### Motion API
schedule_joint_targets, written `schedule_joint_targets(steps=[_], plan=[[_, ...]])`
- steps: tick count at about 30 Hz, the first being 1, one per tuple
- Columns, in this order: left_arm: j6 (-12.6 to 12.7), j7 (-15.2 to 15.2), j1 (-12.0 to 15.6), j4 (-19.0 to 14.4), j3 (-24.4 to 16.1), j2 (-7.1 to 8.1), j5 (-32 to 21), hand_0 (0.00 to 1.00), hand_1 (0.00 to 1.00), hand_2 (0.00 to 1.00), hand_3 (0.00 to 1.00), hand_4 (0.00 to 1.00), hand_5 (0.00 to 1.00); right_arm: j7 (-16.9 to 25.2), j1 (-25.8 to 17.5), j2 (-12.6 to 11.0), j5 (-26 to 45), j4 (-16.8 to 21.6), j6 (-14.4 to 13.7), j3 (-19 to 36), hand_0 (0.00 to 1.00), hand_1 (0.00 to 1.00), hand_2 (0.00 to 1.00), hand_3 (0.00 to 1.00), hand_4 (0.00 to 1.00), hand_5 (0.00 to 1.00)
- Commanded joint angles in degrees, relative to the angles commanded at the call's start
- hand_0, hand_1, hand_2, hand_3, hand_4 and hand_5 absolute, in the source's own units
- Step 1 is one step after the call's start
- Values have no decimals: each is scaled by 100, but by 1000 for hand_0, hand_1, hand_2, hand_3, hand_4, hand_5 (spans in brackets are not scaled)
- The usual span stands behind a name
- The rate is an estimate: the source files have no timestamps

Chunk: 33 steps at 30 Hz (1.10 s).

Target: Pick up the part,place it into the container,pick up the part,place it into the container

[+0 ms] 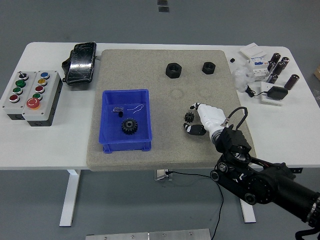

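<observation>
Right hand (199,120): we see it low on the mat, fingers open at a small black gear (189,117).
Container (126,144): blue bin left of hand, a gear (129,125) inside.
Far mat: we note two black nuts (174,70).

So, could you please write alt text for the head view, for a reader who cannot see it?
The robot's right hand reaches over a grey mat to a small black gear at its fingertips, right of a blue container already holding a black gear. Two black nuts lie at the mat's far side.
</observation>
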Motion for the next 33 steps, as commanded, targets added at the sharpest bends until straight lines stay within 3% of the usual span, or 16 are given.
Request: schedule_joint_targets(steps=[2, 3, 7, 8, 20, 25, 26, 33], plan=[[2, 0, 6, 0, 4, -11, -11, 662, 628, 549, 604, 702, 372, 17, 0, 18, 3, -48, -2, -12, 650, 709, 718, 726, 729, 313], [2, 1, 8, 0, 8, -16, -18, 662, 628, 550, 605, 703, 375, 24, -1, 23, 3, -63, -5, -17, 620, 636, 608, 668, 689, 314], [5, 0, 17, 0, 14, -36, -36, 662, 628, 550, 605, 703, 375, 42, 4, 44, -30, -95, -34, -36, 620, 636, 608, 668, 689, 314], [6, -1, 18, 0, 16, -41, -40, 662, 627, 550, 604, 704, 377, 49, 10, 54, -43, -105, -55, -45, 603, 605, 539, 657, 654, 295], [12, -36, 0, 0, 79, -58, -108, 662, 627, 550, 605, 704, 377, 149, 45, 103, -55, -227, -284, -137, 593, 587, 524, 654, 651, 295], [14, -41, 2, 0, 82, -58, -110, 662, 627, 550, 604, 705, 378, 176, 47, 96, -68, -255, -359, -149, 587, 576, 508, 644, 620, 276], [15, -42, 2, 0, 82, -58, -110, 662, 627, 549, 604, 706, 379, 178, 46, 95, -72, -258, -371, -152, 575, 567, 493, 612, 560, 243], [18, -48, -1, 0, 89, -57, -118, 662, 627, 550, 605, 706, 381, 183, 48, 90, -113, -274, -426, -214, 560, 562, 485, 599, 554, 245]])
